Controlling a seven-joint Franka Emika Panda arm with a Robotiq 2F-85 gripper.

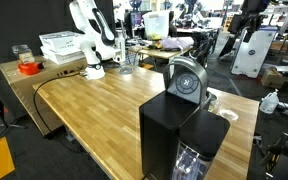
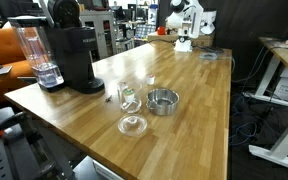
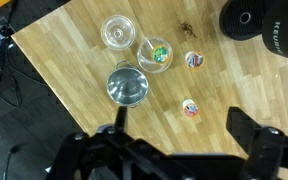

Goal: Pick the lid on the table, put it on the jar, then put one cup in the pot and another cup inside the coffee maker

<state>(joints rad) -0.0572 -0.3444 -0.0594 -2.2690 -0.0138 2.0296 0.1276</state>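
In the wrist view I look down on the wooden table from high up. The round glass lid [image 3: 117, 31] lies flat beside the jar [image 3: 155, 54], which holds a colourful coffee pod. The steel pot [image 3: 127, 86] stands just below them. Two small cups [image 3: 194, 60] [image 3: 191, 108] sit to the right on the wood. The black coffee maker [image 3: 259, 25] fills the top right corner. My gripper [image 3: 184, 135] hangs open far above the table with nothing between its dark fingers [image 3: 249, 132]. In an exterior view the lid [image 2: 132, 125], jar [image 2: 129, 97], pot [image 2: 162, 101] and coffee maker [image 2: 69, 55] are spread along the table, and the arm [image 2: 184, 22] stands at the far end.
A clear water tank [image 2: 39, 55] stands next to the coffee maker. White boxes [image 1: 62, 45] and a red-topped container [image 1: 27, 66] sit near the arm's base [image 1: 92, 68]. The table edge [image 3: 44, 75] runs diagonally at left, with cables on the floor beyond it.
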